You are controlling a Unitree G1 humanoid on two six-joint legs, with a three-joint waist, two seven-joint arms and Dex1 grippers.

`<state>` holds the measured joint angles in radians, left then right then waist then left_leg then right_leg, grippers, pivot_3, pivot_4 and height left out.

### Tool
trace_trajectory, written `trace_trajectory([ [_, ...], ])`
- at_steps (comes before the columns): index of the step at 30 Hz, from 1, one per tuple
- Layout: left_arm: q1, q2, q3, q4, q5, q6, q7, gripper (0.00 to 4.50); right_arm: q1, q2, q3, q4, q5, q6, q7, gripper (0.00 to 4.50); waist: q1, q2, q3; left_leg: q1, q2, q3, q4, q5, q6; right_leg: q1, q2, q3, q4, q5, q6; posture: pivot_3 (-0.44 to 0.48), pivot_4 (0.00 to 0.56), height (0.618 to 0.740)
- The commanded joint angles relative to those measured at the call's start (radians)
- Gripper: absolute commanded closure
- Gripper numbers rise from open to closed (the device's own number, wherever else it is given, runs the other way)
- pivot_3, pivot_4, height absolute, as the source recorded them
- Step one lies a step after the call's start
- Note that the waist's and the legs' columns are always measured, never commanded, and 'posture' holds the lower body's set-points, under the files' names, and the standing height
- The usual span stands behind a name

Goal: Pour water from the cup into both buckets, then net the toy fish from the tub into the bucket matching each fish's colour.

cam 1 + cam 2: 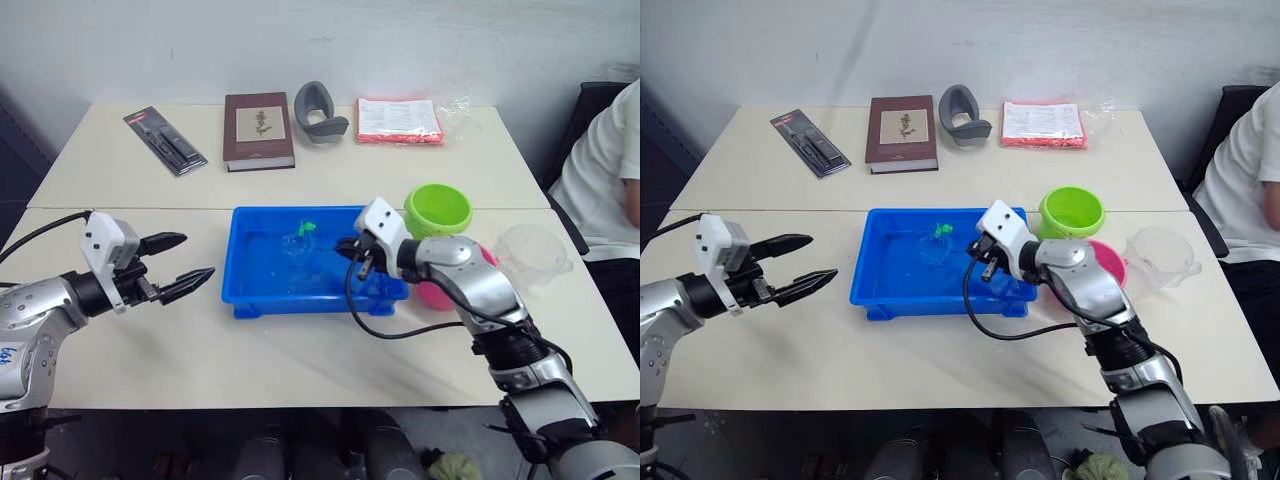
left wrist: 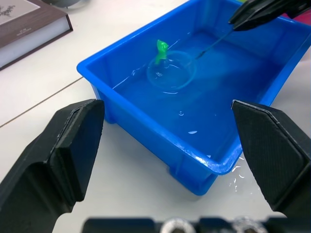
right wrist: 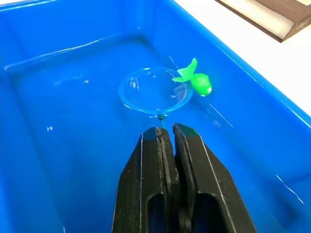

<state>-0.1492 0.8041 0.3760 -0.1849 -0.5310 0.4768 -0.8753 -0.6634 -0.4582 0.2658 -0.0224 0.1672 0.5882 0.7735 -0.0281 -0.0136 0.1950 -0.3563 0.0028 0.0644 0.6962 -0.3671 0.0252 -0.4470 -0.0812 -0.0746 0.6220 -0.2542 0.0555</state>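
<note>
The blue tub [image 1: 300, 298] holds water in the middle of the table. My right gripper [image 1: 352, 250] is shut on the net's thin black handle over the tub's right side. In the right wrist view the net [image 3: 153, 90] lies in the water with a green toy fish [image 3: 197, 80] at its rim. My left gripper [image 1: 198, 255] hangs open, holding nothing, just left of the tub. The lime green bucket [image 1: 438, 210] stands behind the tub's right corner. The pink bucket [image 1: 1106, 262] is partly hidden by my right arm. The clear cup [image 1: 533, 250] stands to the right of the buckets.
Along the far table edge lie a black packaged tool [image 1: 165, 140], a brown book [image 1: 259, 130], a grey curved object [image 1: 320, 112] and a red-edged packet [image 1: 399, 121]. A person [image 1: 610, 170] sits at the right. A black cable [image 1: 370, 325] loops in front of the tub.
</note>
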Motion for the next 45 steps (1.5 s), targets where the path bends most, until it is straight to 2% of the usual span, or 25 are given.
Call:
trace_trajectory([
  [1,-0.019,0.001,0.002,-0.001,-0.008,-0.023,-0.009,0.01,0.012,-0.014,-0.057,-0.082,0.050,0.086,0.008,4.50,0.000,0.000,0.000,0.000,0.000,0.000,0.000,0.000,0.000,0.000,0.000,0.000,0.000,0.000,0.000,0.000,0.150,0.740],
  [12,-0.043,-0.003,-0.022,0.046,0.007,-0.066,-0.024,0.01,-0.002,-0.055,-0.059,-0.133,0.132,0.403,0.009,4.50,0.000,0.000,0.000,0.000,0.000,0.000,0.000,0.000,0.000,0.000,0.000,0.000,-0.001,0.000,0.000,0.000,0.150,0.740],
  [15,-0.043,-0.006,-0.024,0.052,0.010,-0.075,-0.024,0.01,-0.015,-0.053,-0.059,-0.125,0.132,0.428,-0.006,4.50,0.000,0.000,0.000,0.000,0.000,0.000,0.000,0.000,0.001,0.000,0.000,0.000,-0.001,0.000,0.000,0.000,0.150,0.740],
  [19,-0.041,-0.011,-0.023,0.057,0.010,-0.083,-0.020,0.01,-0.028,-0.025,-0.084,-0.075,0.123,0.411,-0.054,4.50,0.000,0.000,0.000,0.000,0.000,0.000,-0.001,0.000,0.000,0.000,0.000,0.000,-0.002,0.000,0.000,0.000,0.150,0.740],
  [24,-0.039,-0.015,-0.026,0.061,0.011,-0.092,-0.019,0.01,-0.035,0.022,-0.136,0.009,0.110,0.298,-0.108,4.50,0.000,0.000,0.000,0.000,0.000,0.000,-0.001,0.000,0.000,0.000,0.000,0.000,-0.001,0.000,0.000,0.000,0.150,0.740],
  [28,-0.040,-0.019,-0.028,0.067,0.012,-0.100,-0.022,0.01,-0.027,0.029,-0.144,0.023,0.116,0.222,-0.090,4.50,0.000,0.000,0.000,0.000,0.000,0.000,-0.002,0.000,0.000,0.000,0.000,0.000,-0.001,0.000,0.000,0.000,0.150,0.740],
  [36,-0.050,-0.024,-0.034,0.083,0.010,-0.130,-0.040,0.01,0.071,-0.042,-0.179,-0.134,0.173,0.170,-0.006,4.50,0.002,0.000,0.000,0.000,0.000,0.000,-0.003,0.000,0.001,0.000,0.000,0.000,-0.002,0.000,0.000,0.000,0.150,0.740],
  [45,-0.116,-0.040,-0.066,0.090,0.005,-0.146,-0.063,0.01,0.256,-0.159,-0.338,-0.360,0.285,0.110,0.066,4.50,0.004,0.000,0.000,0.000,0.000,0.000,-0.004,0.000,0.001,0.000,0.000,0.000,-0.003,0.000,0.000,0.000,0.150,0.740],
])
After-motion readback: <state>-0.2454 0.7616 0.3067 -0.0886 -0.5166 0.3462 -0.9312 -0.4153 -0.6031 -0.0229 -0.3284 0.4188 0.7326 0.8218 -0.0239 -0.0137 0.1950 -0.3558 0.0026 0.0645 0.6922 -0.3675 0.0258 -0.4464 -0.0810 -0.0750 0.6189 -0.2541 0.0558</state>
